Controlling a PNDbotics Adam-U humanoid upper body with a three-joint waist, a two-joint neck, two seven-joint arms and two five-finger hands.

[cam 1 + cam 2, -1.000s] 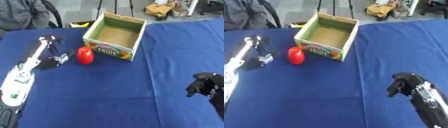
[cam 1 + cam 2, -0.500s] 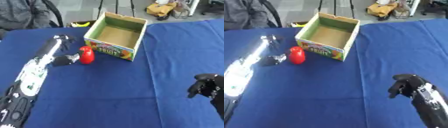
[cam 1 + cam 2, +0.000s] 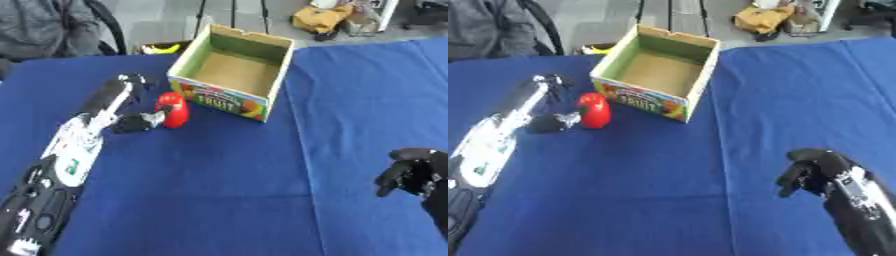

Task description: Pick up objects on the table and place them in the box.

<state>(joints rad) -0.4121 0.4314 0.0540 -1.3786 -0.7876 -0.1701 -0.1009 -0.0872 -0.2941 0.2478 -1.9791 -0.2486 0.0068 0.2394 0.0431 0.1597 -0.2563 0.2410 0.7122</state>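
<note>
— Looking at the small glossy red object [image 3: 172, 108] first, we find it standing upright on the blue tablecloth [image 3: 227, 190], just beside the near-left wall of the open cardboard box [image 3: 233, 73]. It is outside the box, near the side printed with fruit pictures.

— And our left hand [image 3: 136, 121]?

— We see it at the red object's left side, the black fingers [image 3: 551, 122] above the cloth and reaching across to it. A silver tip seems to touch the object's lower half. Whether the fingers are curled round it or only resting against it, we cannot tell. The white and black forearm [image 3: 74, 145] runs back from there toward the lower left corner.

— What of the box itself?

— It stands askew on the far part of the cloth, open-topped, with a plain brown floor and green inner walls. We see nothing lying inside it.

— And our right hand [image 3: 808, 172]?

— It shows at the lower right, well apart from the object and the box. Its black fingers are curled inward, and they hold nothing.

— Anything beyond the table?

— A seated person in grey [image 3: 44, 27] at the far left edge, touching nothing of ours.
</note>
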